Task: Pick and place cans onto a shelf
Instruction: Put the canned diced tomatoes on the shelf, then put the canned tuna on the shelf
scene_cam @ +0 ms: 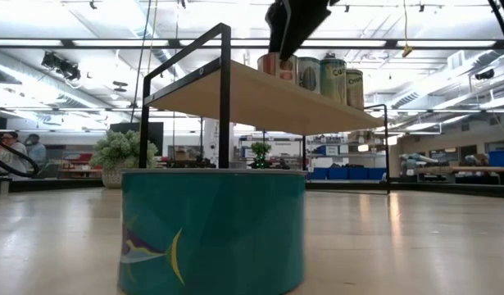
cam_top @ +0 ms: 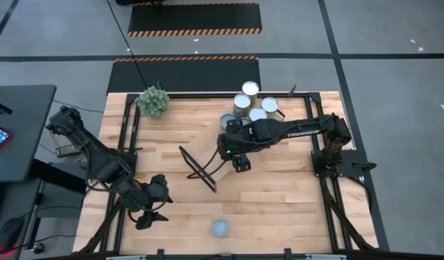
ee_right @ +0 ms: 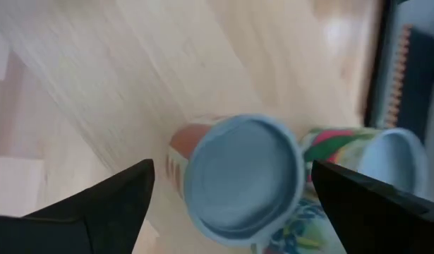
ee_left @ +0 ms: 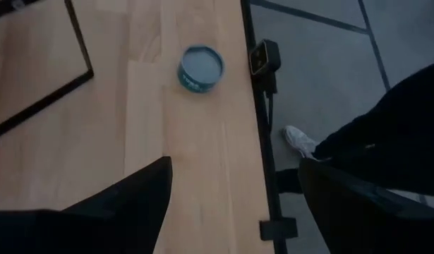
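Dark right gripper (ee_right: 227, 187) (fingers spread) over orange can (ee_right: 241, 180).

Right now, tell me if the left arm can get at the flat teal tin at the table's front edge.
Probably yes: the left gripper is open, and only bare tabletop lies between it and the flat teal tin.

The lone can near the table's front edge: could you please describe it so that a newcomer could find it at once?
Start at the large light-wood tabletop with black rails. The short round teal tin with a pale grey lid stands alone by the front edge, apart from the light-wood shelf with black end frames. Unlike the taller cans grouped on that shelf, it is squat and shows a fish drawing.
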Tool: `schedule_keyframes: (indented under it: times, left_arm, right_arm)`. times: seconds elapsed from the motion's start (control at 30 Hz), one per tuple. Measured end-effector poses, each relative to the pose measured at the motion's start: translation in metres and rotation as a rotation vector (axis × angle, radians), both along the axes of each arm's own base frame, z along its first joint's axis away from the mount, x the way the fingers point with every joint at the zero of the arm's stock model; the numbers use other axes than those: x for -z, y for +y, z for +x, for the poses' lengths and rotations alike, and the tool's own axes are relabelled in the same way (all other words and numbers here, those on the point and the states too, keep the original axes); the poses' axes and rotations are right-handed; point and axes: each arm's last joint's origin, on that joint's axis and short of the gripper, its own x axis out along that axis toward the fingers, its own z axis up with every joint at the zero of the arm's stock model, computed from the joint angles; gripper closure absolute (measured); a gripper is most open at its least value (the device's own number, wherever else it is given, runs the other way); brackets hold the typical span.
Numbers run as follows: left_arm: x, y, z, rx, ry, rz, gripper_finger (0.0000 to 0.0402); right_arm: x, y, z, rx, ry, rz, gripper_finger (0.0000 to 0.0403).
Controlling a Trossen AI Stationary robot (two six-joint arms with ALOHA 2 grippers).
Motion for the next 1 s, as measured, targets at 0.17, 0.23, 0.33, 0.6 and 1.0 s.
schedule_keyframes:
  times: [0.17,0.23,0.33,0.6,1.0]
  left_arm:
    - [0.006,-0.012,0.012,0.044,-0.05,0.017,0.0088]
    - [0.011,-0.02,0.021,0.07,-0.079,0.021,0.0088]
    - [0.024,-0.033,0.035,0.101,-0.098,0.042,0.0088]
    - [0.068,-0.048,0.072,0.079,-0.12,0.172,0.0088]
    - [0.133,-0.05,0.124,0.039,-0.132,0.24,0.0086]
  right_arm:
    - [-0.027,0.019,-0.005,0.014,-0.085,-0.083,0.0011]
    - [-0.038,0.028,-0.01,0.033,-0.118,-0.09,0.001]
    - [-0.053,0.045,-0.02,0.077,-0.151,-0.062,0.001]
    - [-0.042,0.109,-0.047,0.178,-0.162,0.057,0.001]
    - [-0.021,0.181,-0.1,0.282,-0.173,0.092,0.0026]
